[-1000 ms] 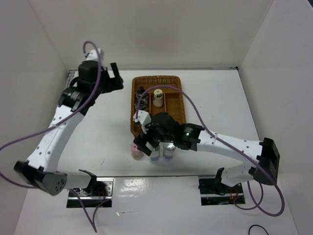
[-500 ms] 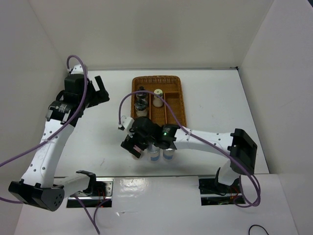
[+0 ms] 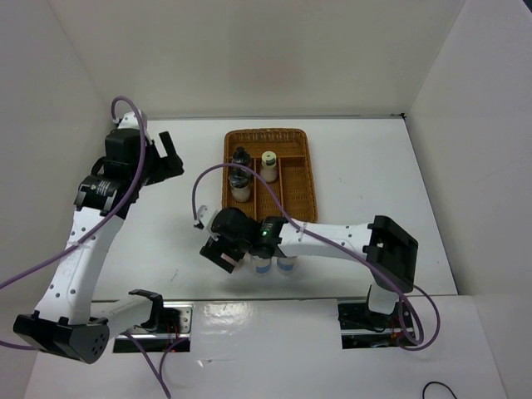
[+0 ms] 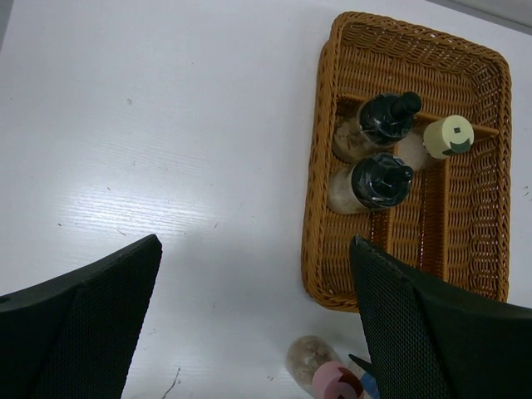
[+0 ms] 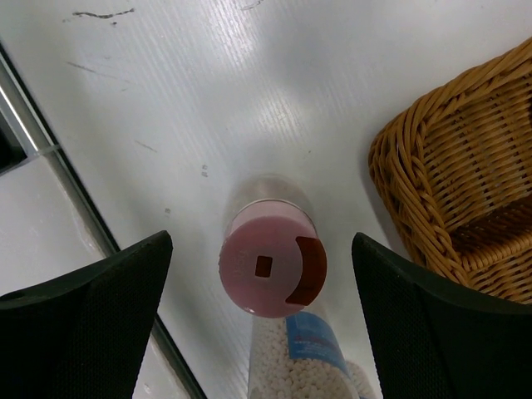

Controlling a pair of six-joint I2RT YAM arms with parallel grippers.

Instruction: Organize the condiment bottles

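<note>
The right jaws are held apart, one finger [image 5: 91, 324] on each side of the pink-capped bottle [image 5: 273, 268], and no contact with it is seen. The bottle carries a round pink cap marked by a small square hole and a darker crescent-shaped opening, and a clear body is glimpsed beneath it. The bottle is stood upright on the table [image 5: 208, 100], its long axis vertical and the cap turned up toward the wrist camera. It is centred between the two fingers, near the closest corner of the wicker tray [image 5: 432, 183]. A blue-banded bottle [image 5: 299, 366] filled with white grains is set just beside it, and a second silver-topped bottle [image 3: 287, 264] is stood next to that one.

The left jaws are spread wide and held above the table, to the left of the tray and well apart from it. Inside the tray, two black-capped bottles [image 4: 389, 116] [image 4: 382, 179] are stood one behind the other along the left side. The yellow-green-capped bottle [image 4: 449, 135] is stood in a neighbouring compartment, beside the farther one.
</note>
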